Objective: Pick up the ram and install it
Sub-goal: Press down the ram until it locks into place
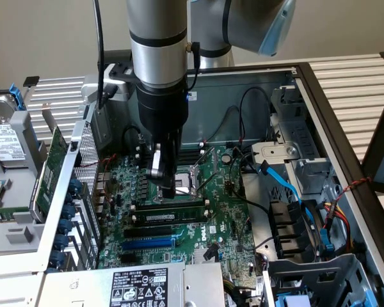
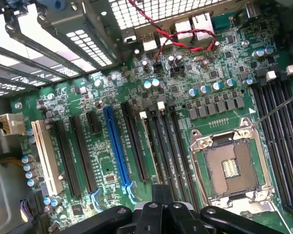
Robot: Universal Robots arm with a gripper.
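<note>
- Arm's black wrist housing is blocking the upper part of the gripper (image 1: 168,190) in the exterior view; fingertips themselves are hard to make out against the dark slots.
- In the wrist view the gripper (image 2: 162,204) is cut off by the frame edge, w/ just its black linkage and finger base showing.
- Jaws are sitting pressed together, fully closed; nothing is visibly pinched btwn them.
- Tip is hovering above the board near the CPU socket, w/ a visible gap to the ram (image 1: 173,206); not touching it.
- The ram is lying in the memory slot (image 1: 174,218) bank on the motherboard (image 1: 233,224), just on the near side of the CPU socket (image 1: 191,177) in the exterior view.
- Ram's long axis is running across the exterior view, left to right, parallel w/ the black slots beside it; it's standing on edge, top edge up.
- In the wrist view the ram (image 2: 148,148) is showing as a thin strip among the dark slots next to the CPU socket (image 2: 230,166); it's too thin there to read chips or sticker.
- Blue expansion slot (image 1: 147,244) is lying nearer the camera, well apart from the gripper.
- Case's near right part and the drive bays are partly cut off at the exterior view's lower right.
</note>
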